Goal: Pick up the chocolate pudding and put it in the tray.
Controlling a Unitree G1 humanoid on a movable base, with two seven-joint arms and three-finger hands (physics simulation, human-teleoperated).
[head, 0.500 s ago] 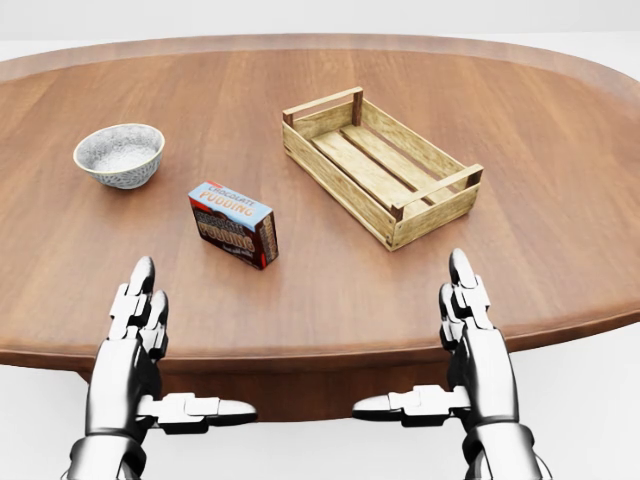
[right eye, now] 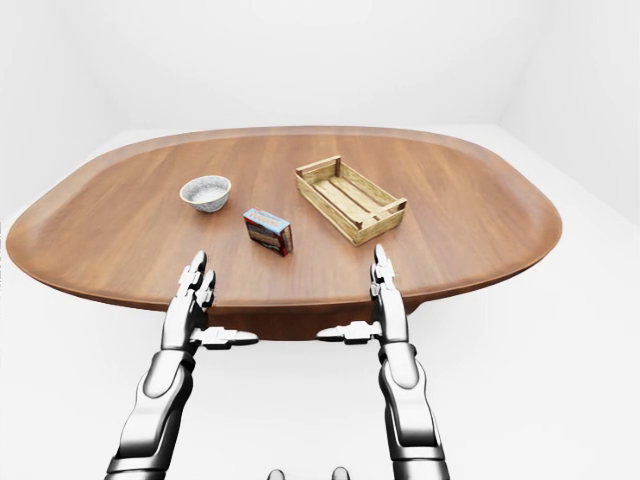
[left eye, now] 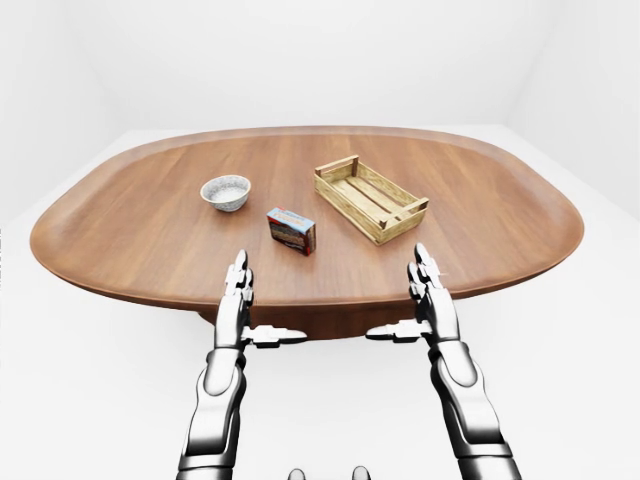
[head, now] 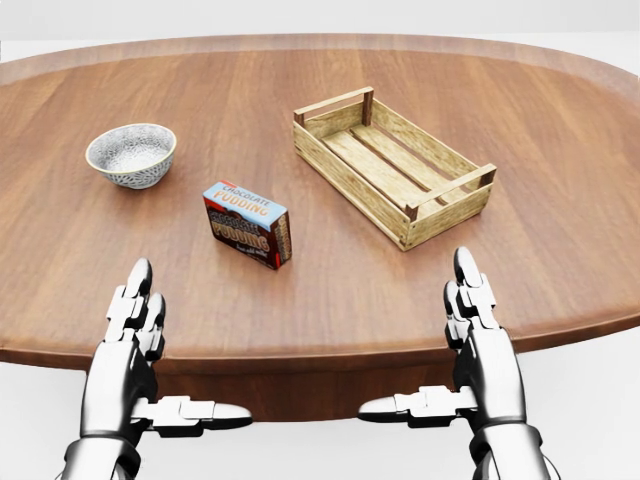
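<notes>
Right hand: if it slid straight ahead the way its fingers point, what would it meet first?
Probably the wooden tray; the right hand points up the view toward its near end. Height above the table is unclear.

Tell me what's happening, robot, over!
Left hand and right hand open, empty, at table edge. Chocolate pudding untouched on table, tray empty. Nothing in the way.

Bare simulated room, blank white walls (no furnishings), oval wooden table
</notes>
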